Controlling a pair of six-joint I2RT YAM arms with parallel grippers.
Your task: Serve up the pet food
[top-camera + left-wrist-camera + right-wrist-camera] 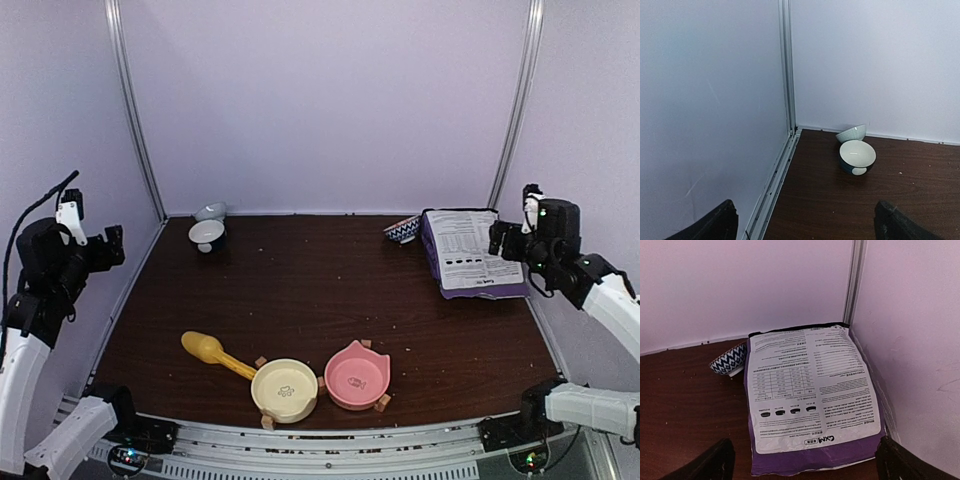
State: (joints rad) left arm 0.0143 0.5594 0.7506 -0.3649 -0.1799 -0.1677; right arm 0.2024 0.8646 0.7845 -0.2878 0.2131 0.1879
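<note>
The purple pet-food bag [472, 252] lies flat at the back right of the table, its white printed back up; it takes up the middle of the right wrist view [812, 400]. No kibble pellets show; the bag hides them. The yellow scoop [212, 352] lies at the front left beside the cream bowl [285, 389] and the pink bowl [357, 376]; both bowls look empty. My left gripper [112, 245] is raised at the far left, open and empty, its fingertips [720, 222] wide apart. My right gripper [500, 238] hovers at the bag's right edge, open and empty, fingertips [715, 462] wide apart.
Two small bowls stand at the back left: a dark one with a white inside [207, 235] [857, 156] and a pale one [211, 211] [852, 133] tipped behind it. A blue-and-white patterned bowl [402, 229] [730, 360] lies tipped against the bag's left side. White walls enclose the table.
</note>
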